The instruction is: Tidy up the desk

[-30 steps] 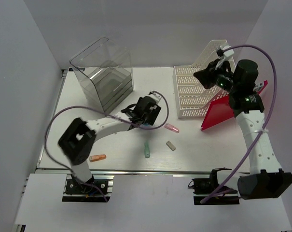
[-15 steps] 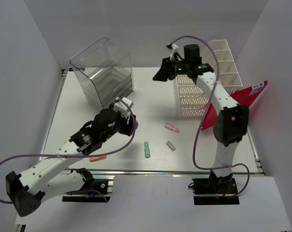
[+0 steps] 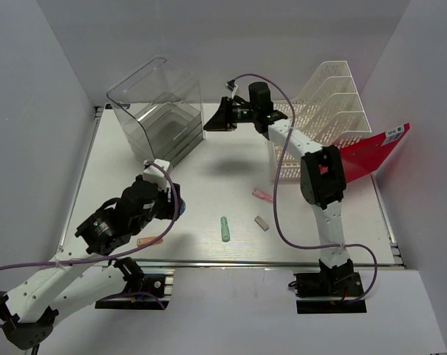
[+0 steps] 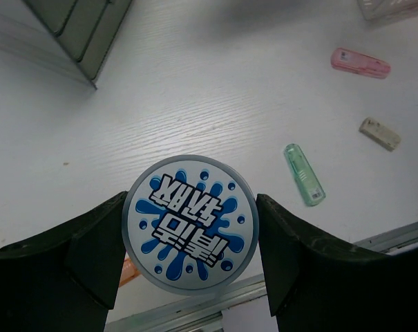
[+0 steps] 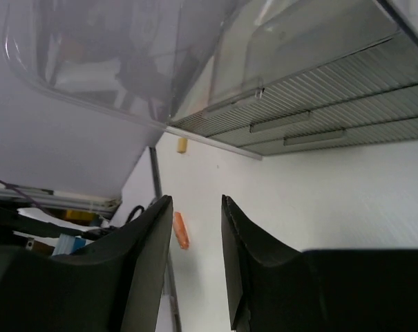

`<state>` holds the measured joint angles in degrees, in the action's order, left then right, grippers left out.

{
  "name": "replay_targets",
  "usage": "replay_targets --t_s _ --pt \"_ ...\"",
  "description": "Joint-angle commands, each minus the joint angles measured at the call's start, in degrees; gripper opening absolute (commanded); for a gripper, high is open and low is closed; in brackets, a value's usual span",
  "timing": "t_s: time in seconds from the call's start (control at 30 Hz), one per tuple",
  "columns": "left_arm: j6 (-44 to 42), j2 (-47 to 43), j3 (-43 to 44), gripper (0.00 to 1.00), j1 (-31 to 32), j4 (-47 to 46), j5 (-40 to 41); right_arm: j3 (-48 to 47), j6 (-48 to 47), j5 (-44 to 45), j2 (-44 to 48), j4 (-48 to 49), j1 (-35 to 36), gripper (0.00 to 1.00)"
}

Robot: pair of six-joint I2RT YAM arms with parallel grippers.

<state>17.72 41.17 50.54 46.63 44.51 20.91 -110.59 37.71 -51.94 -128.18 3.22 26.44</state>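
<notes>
Holding a round blue disc (image 4: 189,225) between wide-spread fingers, the left gripper (image 4: 190,214) hangs over the desk (image 3: 208,159), while the right gripper (image 5: 196,204), slightly open and empty, is near the clear box (image 3: 160,111).

The worktop (image 3: 208,192) is big, flat and white. It lies level, with a silver rail (image 3: 230,261) along its near edge.
</notes>
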Motion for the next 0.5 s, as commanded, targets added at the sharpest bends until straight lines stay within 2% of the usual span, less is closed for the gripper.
replay_targets --t_s 0.0,0.2,0.47 --pt "3.4 -2.1 3.1 0.00 0.1 3.3 6.0 -2.0 13.2 -1.9 -2.9 14.5 1.6 0.40" --pt "5.7 -1.1 3.2 0.00 0.1 4.3 8.0 -3.7 20.9 1.6 -8.0 21.2 3.0 0.40" --pt "5.6 0.1 2.6 0.00 0.1 3.4 8.3 -5.1 22.1 6.5 -10.3 23.7 4.5 0.42"
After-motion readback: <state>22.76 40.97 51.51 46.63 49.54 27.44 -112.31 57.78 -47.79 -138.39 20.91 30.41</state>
